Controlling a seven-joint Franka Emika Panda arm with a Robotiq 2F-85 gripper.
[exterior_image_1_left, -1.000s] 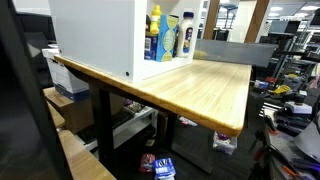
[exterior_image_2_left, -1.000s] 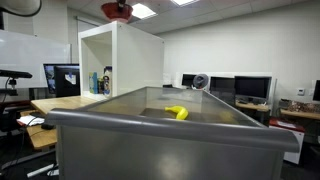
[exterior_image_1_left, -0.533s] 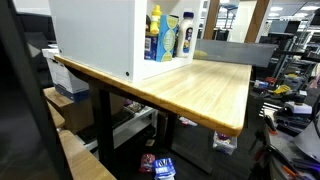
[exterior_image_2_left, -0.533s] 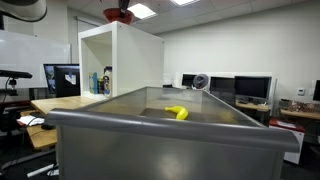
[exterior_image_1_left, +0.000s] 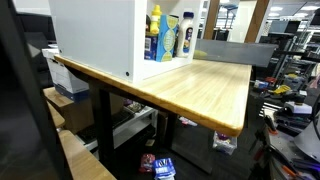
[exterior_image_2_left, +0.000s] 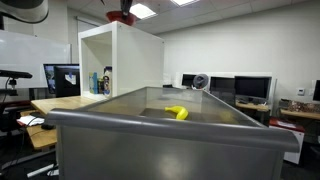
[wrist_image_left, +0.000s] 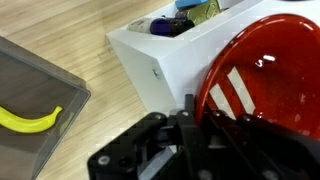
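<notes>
In the wrist view my gripper (wrist_image_left: 190, 112) is shut on the rim of a red bowl (wrist_image_left: 265, 75) with white stripes. It holds the bowl above the white open-fronted cabinet (wrist_image_left: 165, 55). In an exterior view the red bowl (exterior_image_2_left: 121, 14) hangs at the top edge of the picture, just above the cabinet (exterior_image_2_left: 125, 60); the gripper itself is hardly visible there. Blue and yellow bottles (exterior_image_1_left: 166, 36) stand inside the cabinet (exterior_image_1_left: 95, 35) and also show from above in the wrist view (wrist_image_left: 172, 24).
A grey plastic bin (exterior_image_2_left: 150, 135) on the wooden table (exterior_image_1_left: 205, 85) holds a yellow banana (exterior_image_2_left: 177, 113). The bin (wrist_image_left: 45, 75) and banana (wrist_image_left: 30, 120) also show in the wrist view. Monitors (exterior_image_2_left: 215, 88) and office clutter stand around the table.
The red bowl has shifted slightly at the top of the exterior view. The rest has not moved.
</notes>
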